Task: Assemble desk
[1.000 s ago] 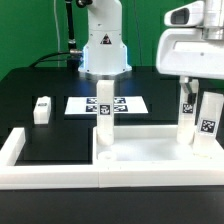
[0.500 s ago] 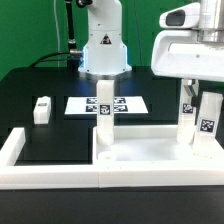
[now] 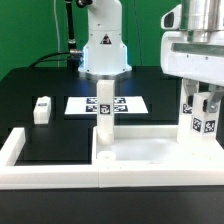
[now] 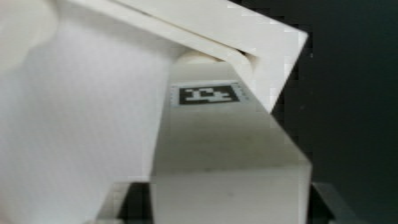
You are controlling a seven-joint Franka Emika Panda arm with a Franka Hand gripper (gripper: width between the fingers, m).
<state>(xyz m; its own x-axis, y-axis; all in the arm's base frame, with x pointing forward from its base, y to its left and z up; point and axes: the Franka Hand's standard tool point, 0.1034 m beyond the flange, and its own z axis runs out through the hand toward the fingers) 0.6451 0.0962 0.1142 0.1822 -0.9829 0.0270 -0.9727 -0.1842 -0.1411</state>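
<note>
While the arm hangs over the exterior view's right end of the tabletop (image 3: 150,150), the gripper (image 3: 203,98) is clamped on a leg (image 3: 206,125). That leg is upright, with its foot down at the tabletop's corner there. Just beside it, toward the tabletop's middle, a second leg (image 3: 186,112) stands upright too. At the tabletop's other far corner, a third leg (image 3: 104,115) stands straight up on it. Well off the tabletop to the exterior view's left, the fourth leg (image 3: 41,109) lies loose on the black table (image 3: 60,140). Behind the tabletop sits the marker board (image 3: 135,104), and the border wall (image 3: 15,150) wraps round from the tabletop's left edge.

Over to the wrist view: the fingers (image 4: 121,208) pinch the held leg from either side, its tag (image 4: 208,95) square to the camera. The white surface close beside it is too blurred to name.
</note>
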